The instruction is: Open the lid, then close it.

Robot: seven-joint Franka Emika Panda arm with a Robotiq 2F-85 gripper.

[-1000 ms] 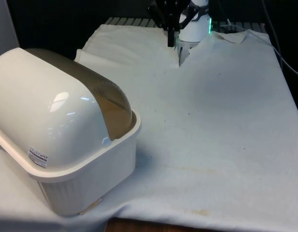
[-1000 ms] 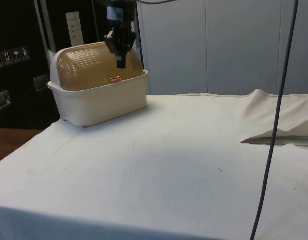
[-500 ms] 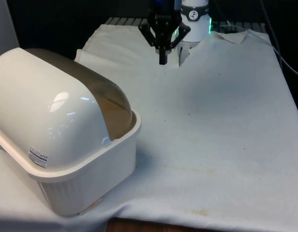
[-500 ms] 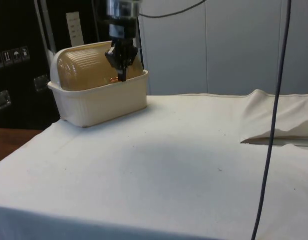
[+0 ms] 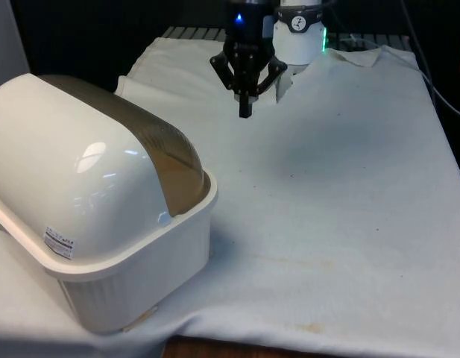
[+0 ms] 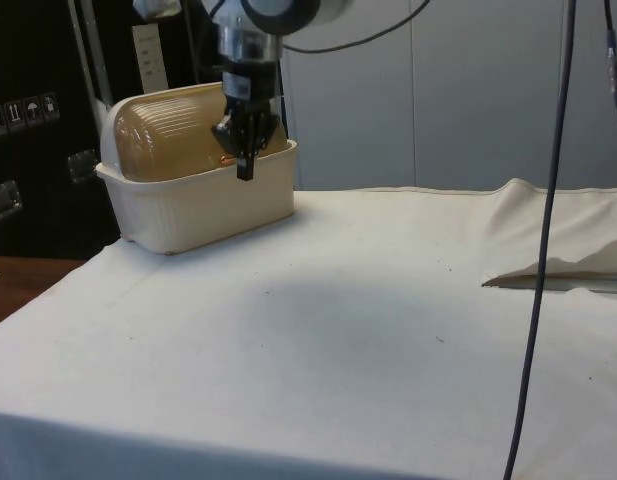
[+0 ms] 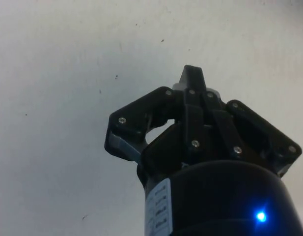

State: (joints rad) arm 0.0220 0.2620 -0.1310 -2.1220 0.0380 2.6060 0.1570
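My claw [image 5: 245,112] hangs in the air over the cloth [image 5: 341,186], well apart from the bread box [image 5: 103,224], pointing straight down with its two fingers pressed together and nothing between them. In the wrist view the claw [image 7: 192,78] shows its tips meeting in a single point above bare cloth [image 7: 53,73].

Step in hand, as I judge it: the approach. The lid [image 5: 151,145] is shut, so neither the opening nor the closing has begun.

The box is my landmark. It sits at the table's corner on the front view's left, its cream back shell turned to that camera. In the side view the box [image 6: 203,200] presents its front: a ribbed cream tub topped by the lid [image 6: 183,135], a translucent amber dome with fine ridges, rolled fully down to the tub's rim. A small copper-coloured handle [image 6: 230,158] sits low on the lid, just above the rim. In the side view my claw [image 6: 245,172] overlaps the box near that handle, but the front view places me far from the box, toward the table's far end.

The next move, I judge, calls for travel across to the box's front, parting my fingers, and catching the handle to roll the lid up and back.
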